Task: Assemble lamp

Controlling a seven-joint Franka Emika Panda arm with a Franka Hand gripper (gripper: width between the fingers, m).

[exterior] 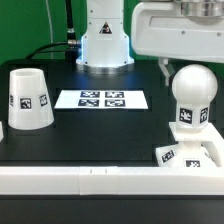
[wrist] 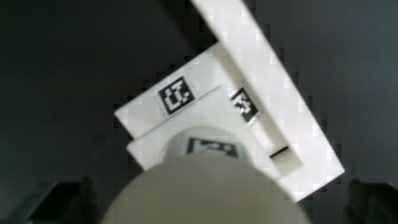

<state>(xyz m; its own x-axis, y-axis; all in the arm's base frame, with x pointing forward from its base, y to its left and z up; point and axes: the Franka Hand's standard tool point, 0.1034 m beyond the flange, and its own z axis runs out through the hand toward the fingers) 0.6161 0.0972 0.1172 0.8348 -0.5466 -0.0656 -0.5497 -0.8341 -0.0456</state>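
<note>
Bulb: a rounded white bulb (exterior: 190, 97) with a black-and-white square tag on its lower neck stands upright on the base, at the exterior view's right.
Base: a raised, slope-sided white base (exterior: 186, 153) with tags on its top and side lies on the black table (exterior: 100, 135), close against the white rail (exterior: 90, 180) along the table's near edge.
Shade: a large white truncated-cone shade (exterior: 28, 98) with a tag on its side stands wide end down at the exterior view's left, well apart from bulb and base.
Marker board: the marker board (exterior: 101, 99) lies flat on the table between the shade and the bulb.
Arm: the arm (exterior: 175, 28) reaches in over the bulb from above, and the wrist view looks down on the bulb's rounded top and the base under it.
Tool: the tool (wrist: 217, 201) is spread wide over the bulb, with one dark finger showing on each side of the bulb.
Fingers: a visible gap separates each of the fingers (wrist: 63, 200) from the bulb, so nothing is gripped.
</note>
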